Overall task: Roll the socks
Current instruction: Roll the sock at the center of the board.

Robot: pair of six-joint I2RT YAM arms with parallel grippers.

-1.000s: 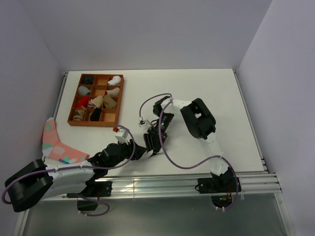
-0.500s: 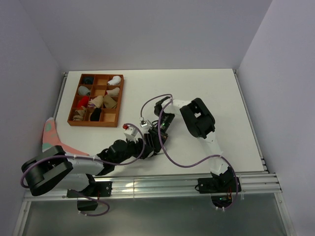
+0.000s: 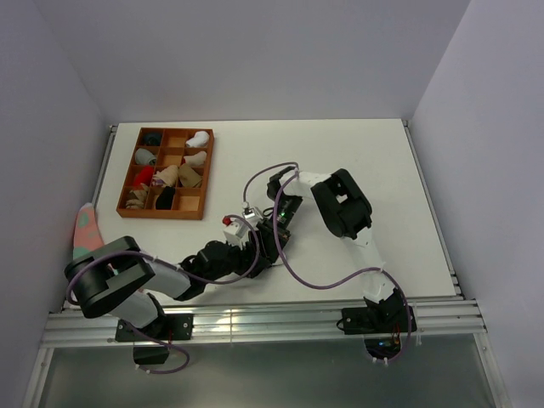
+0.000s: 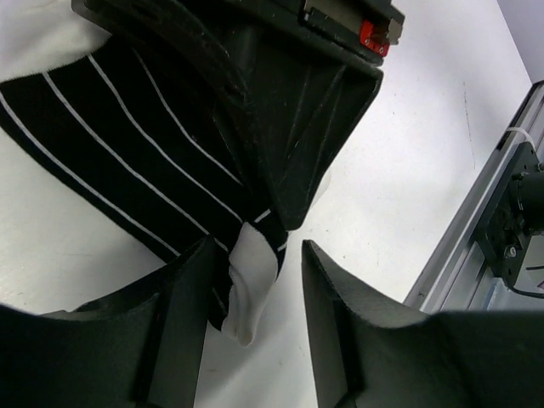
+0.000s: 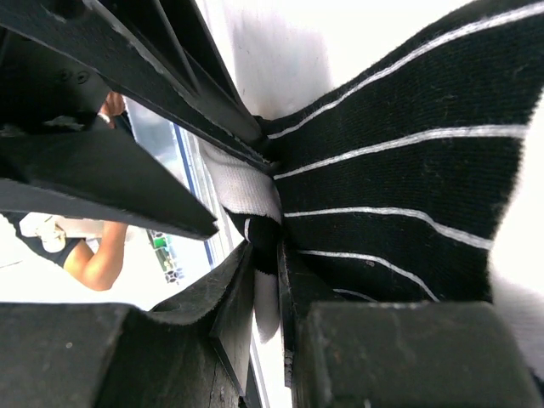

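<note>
- One striped sock: soft black knit, thin white lines, white end, lying on the white worktop, front centre.
- Right jaws pinched tight on its fabric.
- Left jaws apart around the white end, gripping nothing.

The right gripper pinches a black sock with thin white stripes near its white end, the fabric fanning over the white table. The left gripper's dark fingers spread alongside. A person's bare arm shows beyond.
</note>
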